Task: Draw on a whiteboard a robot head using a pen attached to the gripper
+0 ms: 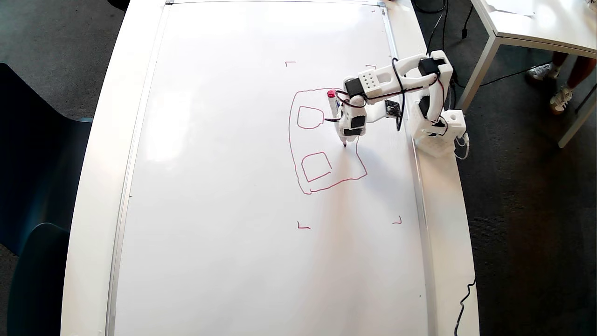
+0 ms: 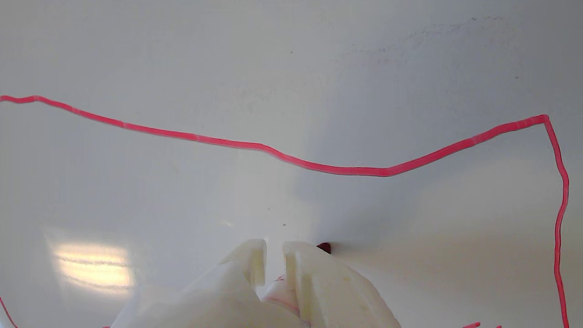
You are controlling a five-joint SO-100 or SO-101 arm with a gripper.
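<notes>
Grey carpet surrounds a white bench (image 1: 93, 186) carrying the glossy, silver-framed whiteboard (image 1: 224, 186). The plastic claw (image 1: 344, 141) pinches the slim white pen (image 1: 334, 109), tip inside the wobbly red robot head (image 1: 298, 158). Risk: uneven pressure on the slick surface could skip or smear lines.

The pen (image 1: 337, 119) tip rests on the whiteboard (image 1: 224, 186) inside the robot head (image 1: 308, 189).

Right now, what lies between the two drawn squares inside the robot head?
Only bare whiteboard lies between the upper square and lower square, in the overhead view.
</notes>
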